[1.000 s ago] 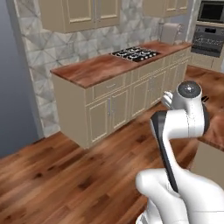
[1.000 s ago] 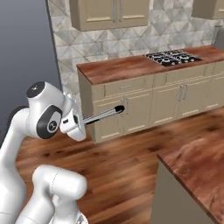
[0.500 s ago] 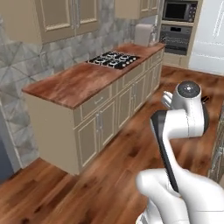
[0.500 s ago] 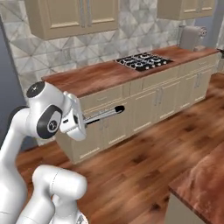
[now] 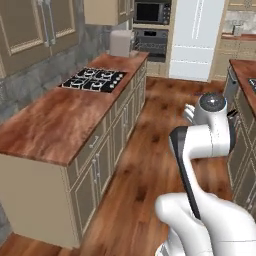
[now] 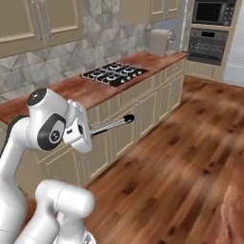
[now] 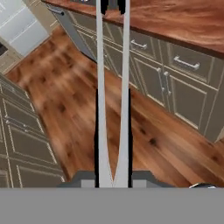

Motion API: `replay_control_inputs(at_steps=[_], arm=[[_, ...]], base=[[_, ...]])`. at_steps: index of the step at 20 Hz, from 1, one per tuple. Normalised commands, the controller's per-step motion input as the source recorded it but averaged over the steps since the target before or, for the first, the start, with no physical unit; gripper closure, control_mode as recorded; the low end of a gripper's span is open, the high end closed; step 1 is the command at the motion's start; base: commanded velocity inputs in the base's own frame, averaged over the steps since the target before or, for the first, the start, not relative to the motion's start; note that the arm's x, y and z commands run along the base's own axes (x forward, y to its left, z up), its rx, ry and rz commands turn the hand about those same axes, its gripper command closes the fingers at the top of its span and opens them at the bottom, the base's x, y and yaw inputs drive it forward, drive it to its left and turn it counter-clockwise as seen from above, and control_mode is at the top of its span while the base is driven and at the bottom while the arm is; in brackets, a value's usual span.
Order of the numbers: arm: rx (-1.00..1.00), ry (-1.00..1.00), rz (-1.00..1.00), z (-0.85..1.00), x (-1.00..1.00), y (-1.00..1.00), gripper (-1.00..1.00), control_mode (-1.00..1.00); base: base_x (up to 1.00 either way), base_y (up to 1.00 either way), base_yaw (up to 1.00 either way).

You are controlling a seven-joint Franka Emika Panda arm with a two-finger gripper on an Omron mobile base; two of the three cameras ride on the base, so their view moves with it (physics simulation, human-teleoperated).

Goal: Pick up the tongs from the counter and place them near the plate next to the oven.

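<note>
The gripper (image 7: 113, 180) is clamped on the tongs (image 7: 113, 92), pinching them at their joined end so both silver arms run straight out from the hand to black tips (seen in the hand view over the wood floor and beige cabinet fronts). From the right base view the tongs (image 6: 110, 125) stick out level from the arm, in the air beside the counter (image 6: 95, 86), not touching it. The cooktop (image 5: 94, 79) sits on the counter (image 5: 55, 120), a toaster (image 5: 121, 43) beyond it and the oven (image 5: 150, 41) past that
</note>
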Motion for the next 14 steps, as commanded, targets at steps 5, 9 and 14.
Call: replay_control_inputs(at_steps=[5,9,14], arm=[[0.00,0.00,0.00,0.00,0.00,0.00,1.00,1.00],[0.00,0.00,0.00,0.00,0.00,0.00,1.00,1.00],[0.00,0.00,0.00,0.00,0.00,0.00,1.00,1.00]], base=[[1.00,0.00,-0.43],[1.00,-0.05,-0.37],[1.00,-0.01,-0.33]])
